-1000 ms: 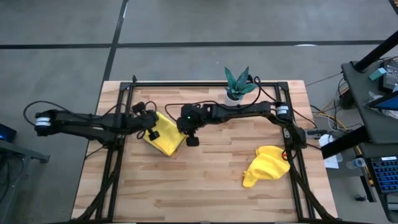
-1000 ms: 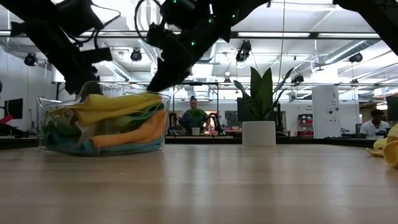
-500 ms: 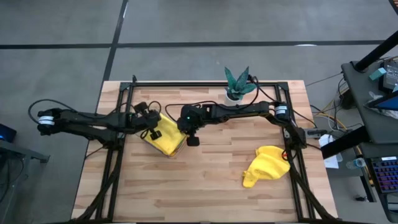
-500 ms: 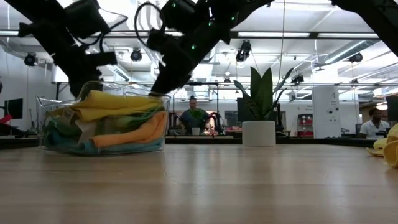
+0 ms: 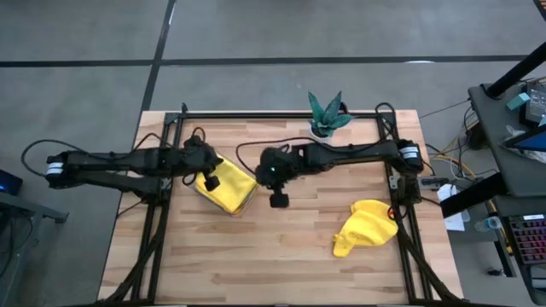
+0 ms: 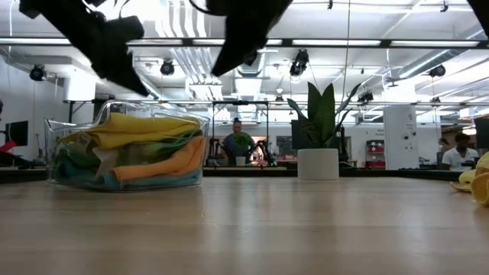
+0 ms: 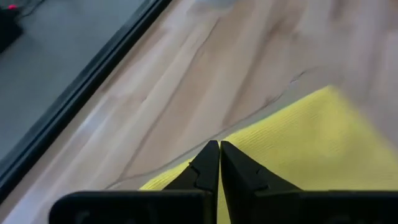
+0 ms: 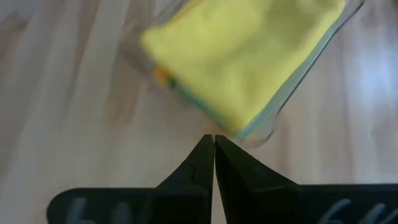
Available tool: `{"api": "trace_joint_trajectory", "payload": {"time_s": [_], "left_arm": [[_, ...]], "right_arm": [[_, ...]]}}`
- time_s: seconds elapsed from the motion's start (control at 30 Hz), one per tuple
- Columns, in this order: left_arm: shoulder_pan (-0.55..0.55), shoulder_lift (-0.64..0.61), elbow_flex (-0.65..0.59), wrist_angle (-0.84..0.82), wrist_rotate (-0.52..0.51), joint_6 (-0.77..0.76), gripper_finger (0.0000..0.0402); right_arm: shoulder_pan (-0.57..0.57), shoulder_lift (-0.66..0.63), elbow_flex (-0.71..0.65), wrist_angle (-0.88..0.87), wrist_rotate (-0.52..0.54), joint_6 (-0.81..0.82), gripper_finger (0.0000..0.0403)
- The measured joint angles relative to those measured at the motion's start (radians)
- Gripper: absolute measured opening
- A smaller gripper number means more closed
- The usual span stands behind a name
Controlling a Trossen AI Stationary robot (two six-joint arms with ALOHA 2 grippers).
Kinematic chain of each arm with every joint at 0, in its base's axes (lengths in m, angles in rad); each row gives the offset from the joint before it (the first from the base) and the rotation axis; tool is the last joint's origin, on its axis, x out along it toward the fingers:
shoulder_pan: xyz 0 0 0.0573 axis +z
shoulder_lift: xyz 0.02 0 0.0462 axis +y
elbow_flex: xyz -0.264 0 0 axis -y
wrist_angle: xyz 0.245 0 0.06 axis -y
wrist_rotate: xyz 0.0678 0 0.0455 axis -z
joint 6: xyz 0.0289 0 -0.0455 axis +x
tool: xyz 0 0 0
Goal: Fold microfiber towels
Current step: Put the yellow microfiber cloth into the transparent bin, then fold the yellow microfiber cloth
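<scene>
Bare table [image 5: 281,247] between tray [image 5: 246,198] and crumpled yellow towel [image 5: 365,225].

A light wooden tabletop [image 5: 281,256] fills the centre of the high view, bordered by a black metal frame [image 5: 281,114]. A clear shallow plastic tray [image 6: 195,122] stands at the left of the low view. A small teal-leaved plant in a white pot [image 5: 324,115] sits at the upper centre edge of the tabletop. Grey floor [image 5: 256,34] surrounds the tabletop. A dark desk with equipment [image 5: 516,128] occupies the right edge. Persons [image 6: 238,143] appear seated in the background room.
</scene>
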Motion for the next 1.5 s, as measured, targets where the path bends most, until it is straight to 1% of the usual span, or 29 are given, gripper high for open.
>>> {"api": "trace_joint_trajectory", "payload": {"time_s": [0.1, 0.2, 0.37, 0.47, 0.57, 0.67, 0.8, 0.93, 1.03, 1.13, 1.33, 1.4, 1.5], "left_arm": [[-0.057, -0.008, 0.008, 0.081, 0.017, -0.006, 0.0], [-0.147, -0.001, -0.003, 0.267, 0.021, 0.023, 0.0], [-0.307, 0.056, -0.006, 0.472, 0.02, 0.054, 0.0], [-0.385, 0.102, -0.006, 0.554, 0.017, 0.055, 0.0], [-0.44, 0.152, -0.007, 0.6, 0.016, 0.057, 0.0], [-0.467, 0.196, -0.007, 0.624, 0.015, 0.056, 0.0], [-0.477, 0.238, -0.001, 0.634, 0.013, 0.06, 0.0], [-0.477, 0.253, 0.003, 0.644, 0.012, 0.065, 0.0], [-0.478, 0.254, 0.001, 0.645, 0.012, 0.065, 0.0], [-0.478, 0.254, -0.001, 0.644, 0.012, 0.065, 0.0], [-0.478, 0.254, -0.001, 0.644, 0.012, 0.094, 0.0], [-0.478, 0.254, 0.001, 0.644, 0.012, 0.116, 0.0], [-0.478, 0.253, 0.007, 0.645, 0.012, 0.153, 0.0]], "right_arm": [[0.043, -0.027, -0.003, -0.097, 0.004, 0.081, 0.0009], [0.103, -0.041, -0.006, -0.191, 0.005, 0.185, 0.0008], [0.233, -0.043, -0.028, -0.371, 0.005, 0.387, 0.0008], [0.314, -0.043, -0.046, -0.496, 0.005, 0.555, 0.0009], [0.383, -0.044, -0.066, -0.645, 0.003, 0.735, 0.0008], [0.439, -0.044, -0.095, -0.744, 0.005, 0.913, 0.0008], [0.508, -0.047, -0.148, -0.737, 0.057, 1.088, 0.0009], [0.555, -0.047, -0.193, -0.71, 0.066, 1.299, 0.0015], [0.597, -0.047, -0.213, -0.654, 0.069, 1.422, 0.0041], [0.633, -0.047, -0.231, -0.621, 0.065, 1.526, 0.0084], [0.649, -0.047, -0.299, -0.572, 0.075, 1.634, 0.0182], [0.649, -0.046, -0.324, -0.532, 0.074, 1.64, 0.0206], [0.651, -0.046, -0.364, -0.458, 0.074, 1.652, 0.0229]]}}
